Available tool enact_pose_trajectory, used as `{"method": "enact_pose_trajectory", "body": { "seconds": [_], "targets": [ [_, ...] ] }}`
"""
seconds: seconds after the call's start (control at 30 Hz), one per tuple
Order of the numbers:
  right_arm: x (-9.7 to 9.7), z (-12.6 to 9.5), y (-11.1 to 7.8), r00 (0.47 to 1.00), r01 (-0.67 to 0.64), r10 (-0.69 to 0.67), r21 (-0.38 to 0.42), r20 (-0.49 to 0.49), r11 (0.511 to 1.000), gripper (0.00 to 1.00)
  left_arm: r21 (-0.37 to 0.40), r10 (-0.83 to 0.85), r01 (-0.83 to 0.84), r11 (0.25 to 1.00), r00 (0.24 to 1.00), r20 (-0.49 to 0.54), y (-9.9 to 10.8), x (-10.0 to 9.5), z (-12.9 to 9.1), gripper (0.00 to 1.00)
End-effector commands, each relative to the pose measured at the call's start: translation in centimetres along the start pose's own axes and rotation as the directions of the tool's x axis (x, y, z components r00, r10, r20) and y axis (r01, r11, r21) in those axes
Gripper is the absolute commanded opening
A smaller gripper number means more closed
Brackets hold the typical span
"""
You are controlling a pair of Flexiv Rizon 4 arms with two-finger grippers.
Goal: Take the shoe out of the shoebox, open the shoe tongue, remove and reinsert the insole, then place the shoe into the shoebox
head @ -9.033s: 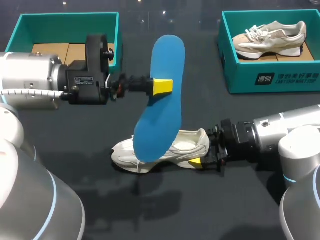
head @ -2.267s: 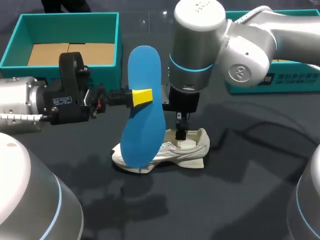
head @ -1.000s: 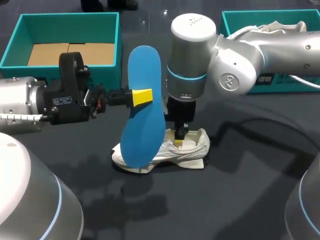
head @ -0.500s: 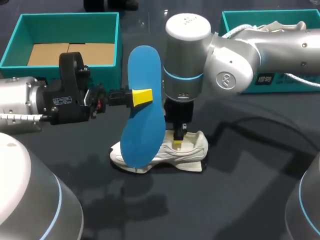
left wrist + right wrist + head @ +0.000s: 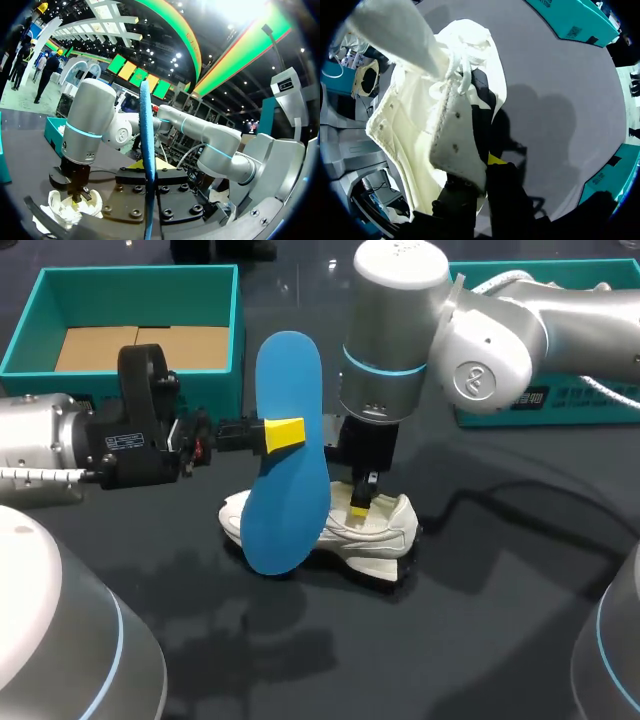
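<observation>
At centre, left jaws clamp the insole [image 5: 288,525], right jaws the shoe [image 5: 388,540].

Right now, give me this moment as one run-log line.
left gripper: shut on insole, held upright | right gripper: shut on side wall of shoe opening, from above | shoe: middle of table, insole not yet back in

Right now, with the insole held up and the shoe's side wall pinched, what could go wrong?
1. The right gripper holds the shoe only by the side wall of its opening, and the shoe looks tilted on the table. The side wall could slip free, letting the shoe drop or roll.
2. The insole in the left gripper hangs close in front of the shoe, beside the right gripper. Feeding it in could knock those fingers or bend the insole.
</observation>
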State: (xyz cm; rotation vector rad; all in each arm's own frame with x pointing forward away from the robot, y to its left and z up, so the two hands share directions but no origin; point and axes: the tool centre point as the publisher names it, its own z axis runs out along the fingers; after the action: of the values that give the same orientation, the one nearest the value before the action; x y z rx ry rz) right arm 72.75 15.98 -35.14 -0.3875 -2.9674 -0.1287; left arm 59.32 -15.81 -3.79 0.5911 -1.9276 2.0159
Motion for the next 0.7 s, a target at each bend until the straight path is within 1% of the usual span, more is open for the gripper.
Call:
{"method": "enact_pose_trajectory", "body": {
  "seconds": [0.03, 0.07, 0.1, 0.53, 0.57, 0.6, 0.63, 0.67, 0.7],
  "targets": [
    [1.54, -1.00, -1.25, 0.989, -0.135, 0.140, -0.118, 0.036, 0.984, 0.00, 0.002, 0.000, 0.000, 1.000, 1.000, 0.002, -0.07, 0.05, 0.29, 0.00],
    [1.80, -0.99, -1.22, 0.979, -0.200, 0.205, -0.161, 0.018, 0.967, 0.00, 0.002, 0.000, 0.000, 1.000, 1.000, 0.002, -0.07, 0.05, 0.29, 0.00],
    [1.99, -1.00, -1.29, 0.966, -0.252, 0.257, -0.145, 0.018, 0.957, 0.00, 0.002, 0.000, 0.000, 1.000, 1.000, 0.002, -0.07, 0.05, 0.29, 0.00],
    [1.99, -1.00, -1.29, 0.966, -0.252, 0.257, -0.145, 0.018, 0.957, 0.00, 0.002, 0.000, 0.000, 1.000, 1.000, 0.002, -0.07, 0.05, 0.29, 0.00],
    [1.87, -1.14, -1.29, 0.950, -0.307, 0.313, -0.165, 0.011, 0.937, 0.00, 0.002, 0.000, 0.000, 1.000, 1.000, 0.002, -0.07, 0.05, 0.29, 0.00],
    [1.78, -1.20, -1.39, 0.917, -0.396, 0.400, -0.164, -0.009, 0.904, 0.00, 0.002, 0.000, 0.000, 1.000, 1.000, 0.002, -0.07, 0.05, 0.29, 0.00],
    [1.87, -1.20, -1.42, 0.885, -0.461, 0.466, -0.155, -0.002, 0.874, 0.00, 0.002, 0.000, 0.000, 1.000, 1.000, 0.002, -0.07, 0.05, 0.29, 0.00],
    [2.02, -1.16, -1.36, 0.862, -0.501, 0.507, -0.170, -0.010, 0.848, 0.00, 0.002, 0.000, 0.000, 1.000, 1.000, 0.002, -0.07, 0.05, 0.29, 0.00],
    [2.21, -1.18, -1.40, 0.825, -0.559, 0.565, -0.171, -0.015, 0.811, 0.00, 0.002, 0.000, 0.000, 1.000, 1.000, 0.002, -0.07, 0.05, 0.29, 0.00]
  ]
}}
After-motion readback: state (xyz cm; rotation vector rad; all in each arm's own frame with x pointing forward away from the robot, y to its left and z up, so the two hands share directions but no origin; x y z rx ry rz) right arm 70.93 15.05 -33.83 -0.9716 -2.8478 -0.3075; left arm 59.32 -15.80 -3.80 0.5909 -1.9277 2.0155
